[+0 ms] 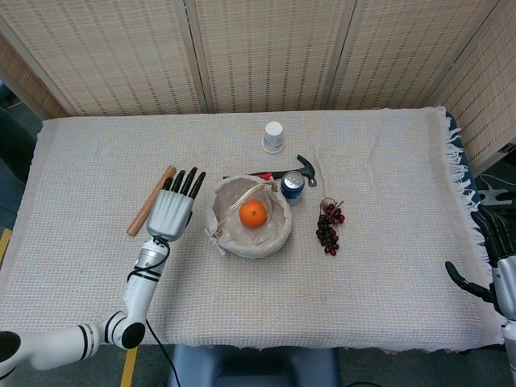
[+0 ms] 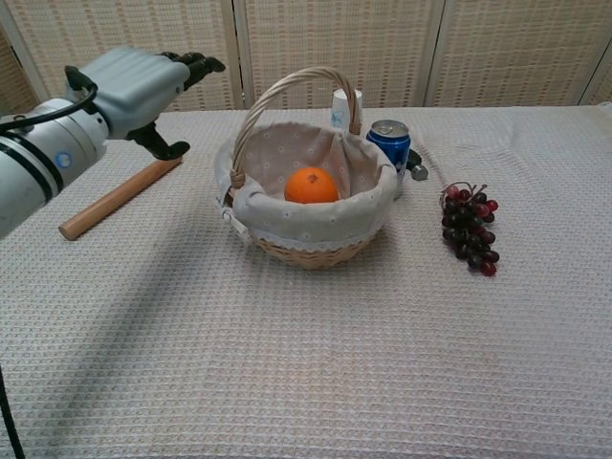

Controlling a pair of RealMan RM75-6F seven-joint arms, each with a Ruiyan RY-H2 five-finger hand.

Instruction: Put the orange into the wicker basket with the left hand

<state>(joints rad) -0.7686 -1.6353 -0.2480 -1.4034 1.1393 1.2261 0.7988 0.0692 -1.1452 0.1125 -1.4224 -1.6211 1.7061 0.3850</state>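
The orange [image 1: 253, 214] [image 2: 310, 185] lies inside the cloth-lined wicker basket [image 1: 228, 239] [image 2: 306, 245] at the table's middle. My left hand [image 1: 172, 211] [image 2: 139, 80] hovers to the left of the basket with its fingers spread and nothing in it, above the table and apart from the basket's rim. My right hand [image 1: 493, 266] shows at the head view's lower right edge, off the table, fingers apart and holding nothing.
A wooden rod [image 1: 151, 201] [image 2: 119, 198] lies just left of my left hand. Behind the basket are a blue can [image 1: 292, 186] [image 2: 389, 145], a hammer [image 1: 292, 168] and a white cup [image 1: 273, 136]. A bunch of dark grapes [image 1: 329, 226] [image 2: 469, 228] lies to the right.
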